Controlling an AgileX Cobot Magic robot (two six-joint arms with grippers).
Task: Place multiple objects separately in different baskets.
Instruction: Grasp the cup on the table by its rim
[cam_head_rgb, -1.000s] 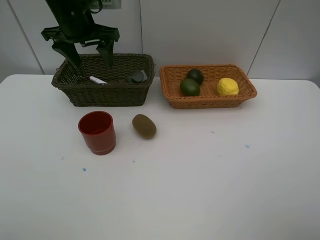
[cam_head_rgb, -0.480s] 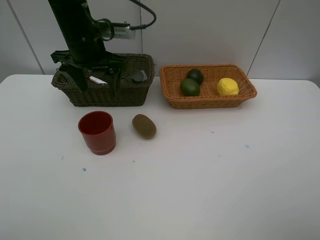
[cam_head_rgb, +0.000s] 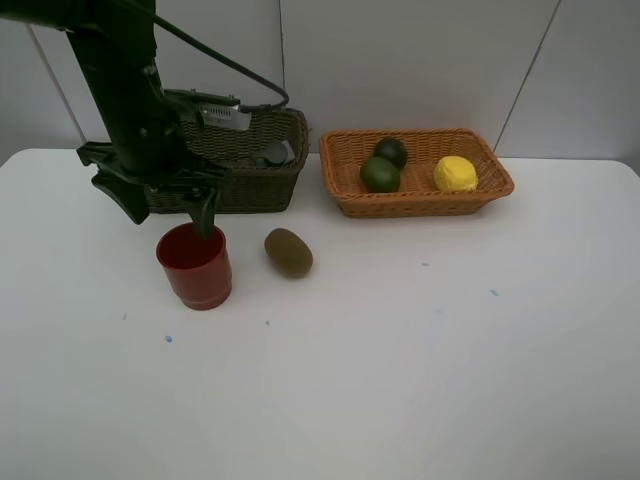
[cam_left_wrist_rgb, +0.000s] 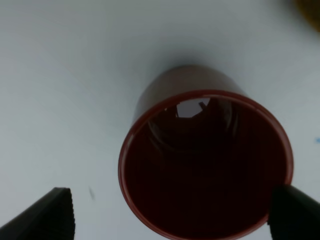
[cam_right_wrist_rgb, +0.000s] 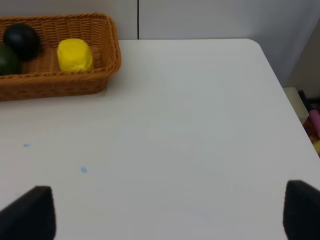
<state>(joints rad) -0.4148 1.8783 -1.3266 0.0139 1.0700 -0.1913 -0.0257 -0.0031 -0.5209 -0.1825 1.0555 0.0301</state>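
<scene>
A red cup (cam_head_rgb: 195, 265) stands upright on the white table, with a brown kiwi (cam_head_rgb: 288, 252) to its right. My left gripper (cam_head_rgb: 170, 218) hangs open just above the cup's back rim, holding nothing. The left wrist view looks down into the empty cup (cam_left_wrist_rgb: 205, 165), with one fingertip on each side of it (cam_left_wrist_rgb: 170, 217). The dark basket (cam_head_rgb: 250, 180) behind holds a dark grey bottle (cam_head_rgb: 272, 153). The orange basket (cam_head_rgb: 420, 205) holds the lime (cam_head_rgb: 379, 174), mangosteen (cam_head_rgb: 391, 151) and lemon (cam_head_rgb: 455, 174). My right gripper (cam_right_wrist_rgb: 165, 212) is open over bare table.
The right wrist view shows the orange basket (cam_right_wrist_rgb: 60, 82) with the lemon (cam_right_wrist_rgb: 75, 54) and mangosteen (cam_right_wrist_rgb: 21, 40), and the table's right edge (cam_right_wrist_rgb: 280, 85). The left arm (cam_head_rgb: 125, 90) hides much of the dark basket. A white wall stands behind.
The left arm has come forward and down from over the dark basket to just above the red cup. Its gripper stayed open. The objects have not moved.
</scene>
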